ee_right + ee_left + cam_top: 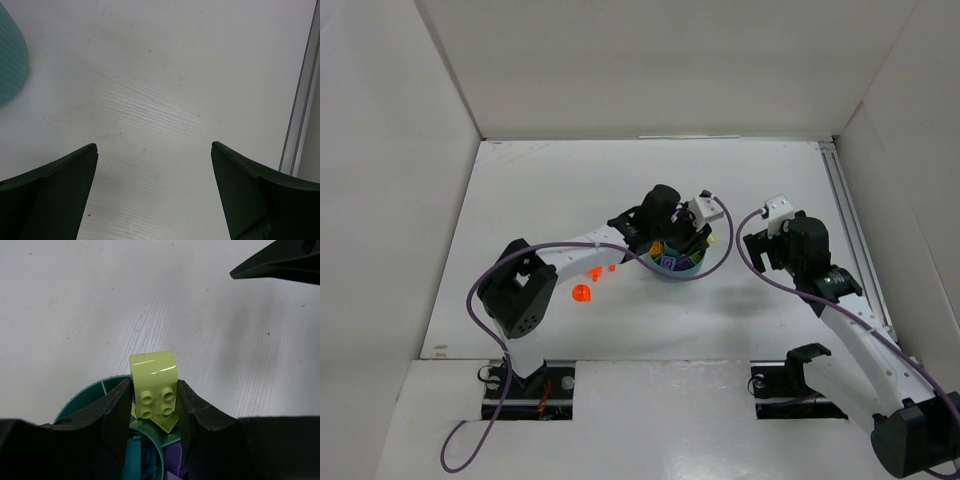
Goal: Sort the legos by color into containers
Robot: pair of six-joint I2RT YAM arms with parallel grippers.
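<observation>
My left gripper (154, 395) is shut on a lime green lego brick (154, 385) and holds it over the rim of the round teal dish (82, 397). Purple pieces (174, 457) lie in one wedge below, and teal pieces (134, 460) sit in the centre cup. In the top view the left gripper (692, 240) hangs over the dish (676, 264). Three orange legos (582, 293) lie on the table left of the dish. My right gripper (152, 150) is open and empty above bare table, right of the dish (10, 60); it also shows in the top view (760, 240).
White walls enclose the table. An aluminium rail (300, 125) runs along the right edge, close to my right gripper. A tip of the right gripper's finger (280, 262) shows at the top right of the left wrist view.
</observation>
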